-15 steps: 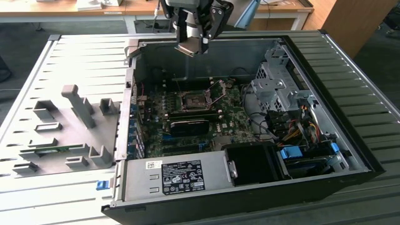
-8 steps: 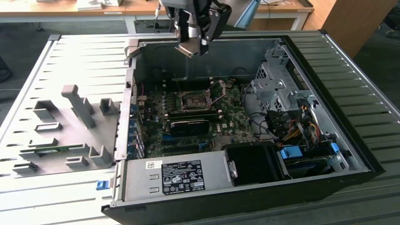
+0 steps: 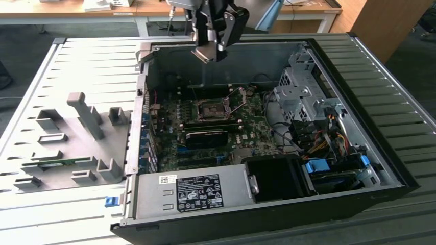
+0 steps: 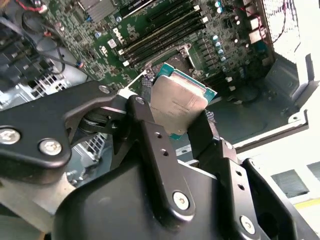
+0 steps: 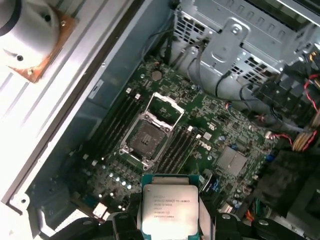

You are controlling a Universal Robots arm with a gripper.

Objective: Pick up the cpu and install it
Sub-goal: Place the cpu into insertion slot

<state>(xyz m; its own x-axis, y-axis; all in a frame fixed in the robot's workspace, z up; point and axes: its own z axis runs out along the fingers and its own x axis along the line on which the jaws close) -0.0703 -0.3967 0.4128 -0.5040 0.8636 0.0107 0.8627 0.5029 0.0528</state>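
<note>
My gripper (image 3: 211,50) hangs above the back wall of the open computer case (image 3: 381,153), shut on the cpu (image 3: 206,55). In both wrist views the cpu (image 5: 169,209) (image 4: 176,102) shows as a flat square chip with a silver-grey top plate, clamped by its edges between the two black fingers (image 4: 145,125). Well below it on the green motherboard (image 5: 210,125) lies the cpu socket (image 5: 149,137) (image 3: 211,111), its metal load frame (image 5: 164,107) flipped up and open. The chip is in the air, apart from the socket.
Memory slots (image 5: 176,149) flank the socket. A metal drive cage (image 3: 303,97) and loose cables (image 3: 327,138) fill the case at the exterior view's right; the power supply (image 3: 197,191) sits at the front. Grey fixture blocks (image 3: 81,135) stand on the slatted table at the left.
</note>
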